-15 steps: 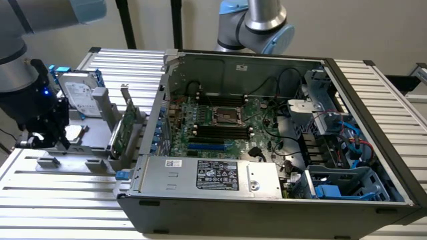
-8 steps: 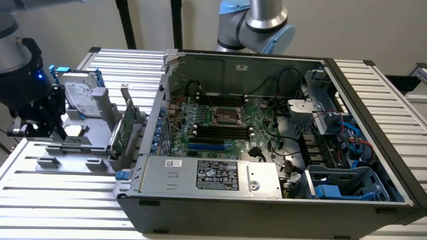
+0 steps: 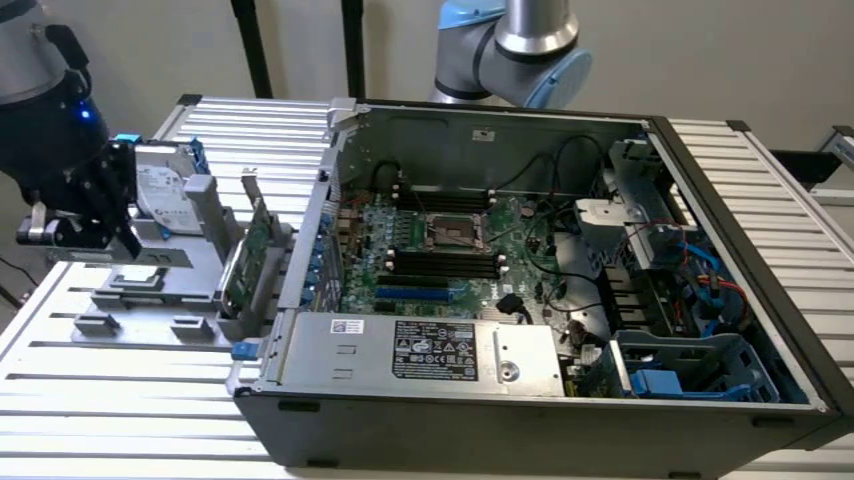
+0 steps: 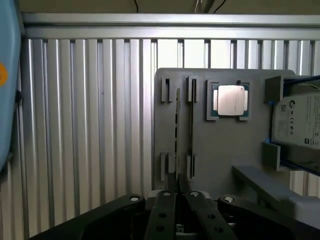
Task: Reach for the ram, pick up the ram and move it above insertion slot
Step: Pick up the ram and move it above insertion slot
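We see the claw [image 4: 177, 186] pinched on the thin ram [image 4: 177, 125], standing edge-on in its slotted grey holder [image 4: 220, 145] (ribbed metal tabletop [image 4: 90, 125] lies open alongside; a square silver processor [image 4: 230, 100] sits near).

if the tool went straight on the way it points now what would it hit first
Most likely the ram, standing on edge in the grey holder, right in line with the tool. Depth is hard to judge, so the tool may already be at it.

Silver arm [image 3: 531, 35] with pale-blue joint caps [image 3: 574, 75]; black pincer [image 4: 177, 181] bears silver screws [image 4: 133, 199].
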